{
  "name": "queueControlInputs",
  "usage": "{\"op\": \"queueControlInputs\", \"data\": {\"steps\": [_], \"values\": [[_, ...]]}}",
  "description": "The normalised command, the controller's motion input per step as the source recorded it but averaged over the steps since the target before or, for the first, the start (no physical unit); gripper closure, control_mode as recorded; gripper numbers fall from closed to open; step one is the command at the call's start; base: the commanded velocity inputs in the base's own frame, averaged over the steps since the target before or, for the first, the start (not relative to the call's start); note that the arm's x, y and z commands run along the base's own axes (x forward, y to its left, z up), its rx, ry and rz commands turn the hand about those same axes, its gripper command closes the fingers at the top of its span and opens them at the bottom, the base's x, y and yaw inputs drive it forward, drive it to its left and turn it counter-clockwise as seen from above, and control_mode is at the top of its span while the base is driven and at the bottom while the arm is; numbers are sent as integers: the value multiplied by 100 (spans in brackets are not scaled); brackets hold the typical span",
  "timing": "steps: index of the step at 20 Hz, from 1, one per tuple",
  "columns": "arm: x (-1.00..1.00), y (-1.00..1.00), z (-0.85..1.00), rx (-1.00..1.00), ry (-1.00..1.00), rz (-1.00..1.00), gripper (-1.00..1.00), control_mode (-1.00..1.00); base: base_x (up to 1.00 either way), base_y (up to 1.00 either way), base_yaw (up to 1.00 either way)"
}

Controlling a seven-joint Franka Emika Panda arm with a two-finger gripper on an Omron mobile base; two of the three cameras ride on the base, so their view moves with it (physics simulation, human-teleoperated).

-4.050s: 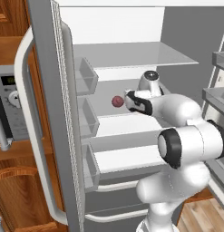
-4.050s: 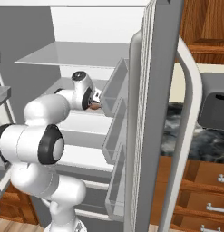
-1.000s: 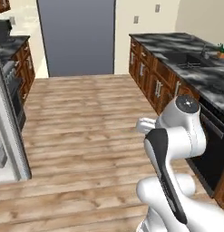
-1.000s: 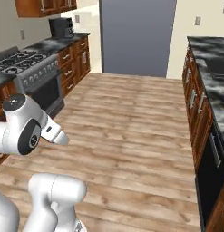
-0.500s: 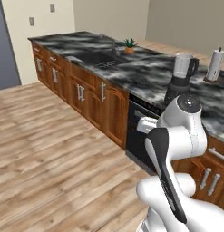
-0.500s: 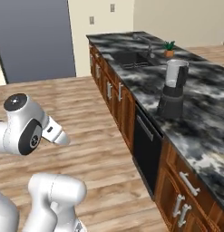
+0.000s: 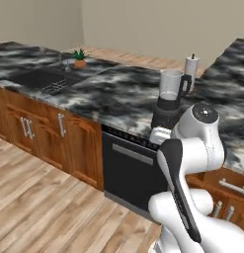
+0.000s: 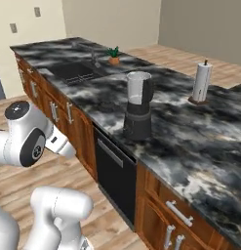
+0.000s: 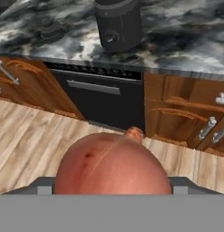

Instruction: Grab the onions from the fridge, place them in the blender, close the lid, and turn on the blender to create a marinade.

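Dark marbled stone is running along the desk [image 8: 190, 146] ahead of the robot, above wooden cupboards and a black dishwasher [image 9: 102, 97], with plank flooring below.

Starting at the fingers: in the hand view they are sitting spread wide around a reddish onion [image 9: 112, 165], which is bulging up between them and hiding the tips themselves, so the onion is being carried and is not resting on anything. Its small stem nub is pointing away from the hand, toward the cupboards.

Outward from there, the blender [image 8: 138, 106] is standing on the desk beyond and above the onion, its dark base [image 9: 118, 25] showing near the top of the hand view, slightly right of centre. The clear jar [image 7: 171, 85] is standing upright with its mouth uncovered. A small dark disc, likely the lid [image 9: 49, 28], is lying on the desk well to one side of the base.

Judging from this, the coming move is calling for lifting the onion up and forward until it is hanging over the jar's mouth.

A paper towel roll [image 8: 201, 82] is standing farther along the desk.
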Motion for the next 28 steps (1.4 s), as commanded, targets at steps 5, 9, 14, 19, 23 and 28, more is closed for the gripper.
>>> {"op": "queueControlInputs", "data": {"steps": [5,9,14,19,23,28], "values": [[0,0,0,0,0,0,100,100,95,0,-57],[0,0,0,0,0,0,100,100,76,10,-58],[0,0,0,0,0,0,100,100,25,31,-51],[0,0,0,0,0,0,100,100,11,56,-34],[0,0,0,0,0,0,100,100,44,62,-27],[0,0,0,0,0,0,100,100,12,44,-20]]}}
